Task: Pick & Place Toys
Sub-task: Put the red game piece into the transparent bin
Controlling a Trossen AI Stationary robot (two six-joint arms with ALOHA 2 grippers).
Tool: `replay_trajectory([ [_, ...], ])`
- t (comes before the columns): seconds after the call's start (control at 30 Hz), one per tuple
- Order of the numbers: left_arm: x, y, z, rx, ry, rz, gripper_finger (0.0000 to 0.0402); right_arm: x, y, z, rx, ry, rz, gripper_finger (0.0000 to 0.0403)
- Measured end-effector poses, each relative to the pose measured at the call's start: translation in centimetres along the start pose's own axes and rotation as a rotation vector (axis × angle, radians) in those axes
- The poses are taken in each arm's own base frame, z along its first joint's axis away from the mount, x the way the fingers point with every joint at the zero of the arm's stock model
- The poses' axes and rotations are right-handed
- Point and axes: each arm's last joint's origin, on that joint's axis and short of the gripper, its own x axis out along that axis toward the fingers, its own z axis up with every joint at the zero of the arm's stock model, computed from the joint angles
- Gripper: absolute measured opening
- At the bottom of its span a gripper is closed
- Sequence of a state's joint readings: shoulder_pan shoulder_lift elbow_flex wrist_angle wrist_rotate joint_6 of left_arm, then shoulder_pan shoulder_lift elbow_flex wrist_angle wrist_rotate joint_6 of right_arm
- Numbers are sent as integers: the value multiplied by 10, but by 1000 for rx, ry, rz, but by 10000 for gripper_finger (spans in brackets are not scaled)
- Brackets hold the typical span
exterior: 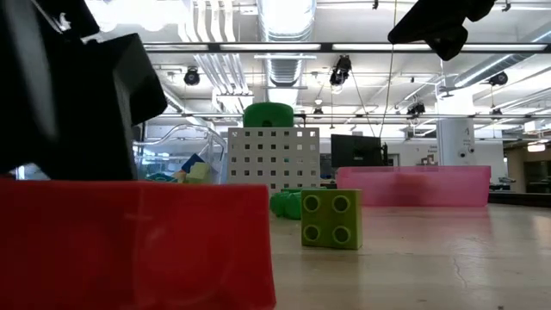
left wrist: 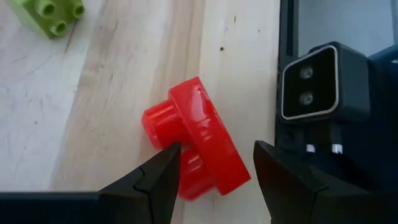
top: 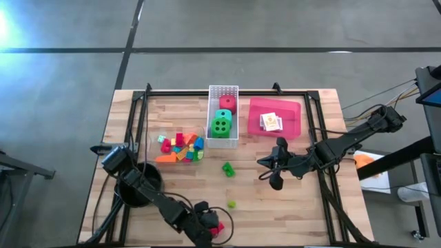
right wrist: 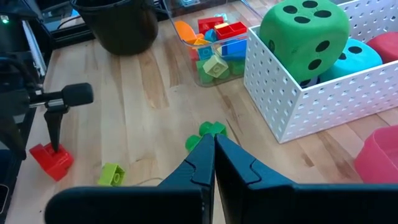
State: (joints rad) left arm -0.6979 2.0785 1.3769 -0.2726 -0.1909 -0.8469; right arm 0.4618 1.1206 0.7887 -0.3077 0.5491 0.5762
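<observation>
The left tool (left wrist: 214,168) stands half open around a red brick (left wrist: 198,146) on the bench (left wrist: 93,112); the right tool (right wrist: 214,152) is fully closed, empty.

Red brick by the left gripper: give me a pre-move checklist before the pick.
1. Left gripper straddles the red brick: ok.
2. Jaws closed on the brick: not ok, both fingers stand apart from it.
3. Brick resting on the table: ok.
4. Lime brick clear of the grasp: ok.
5. Right gripper shut, holding nothing, away from the pick: ok.
6. Room in the white basket beside the dice: cannot tell.
</observation>
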Motion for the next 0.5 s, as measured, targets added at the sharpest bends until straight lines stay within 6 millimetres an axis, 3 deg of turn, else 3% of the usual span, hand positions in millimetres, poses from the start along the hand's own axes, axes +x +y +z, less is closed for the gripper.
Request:
replay_trajectory([
  [0.5,9,5,-6,-12,8,65,205,0,0,0,-1,1,-1,8],
])
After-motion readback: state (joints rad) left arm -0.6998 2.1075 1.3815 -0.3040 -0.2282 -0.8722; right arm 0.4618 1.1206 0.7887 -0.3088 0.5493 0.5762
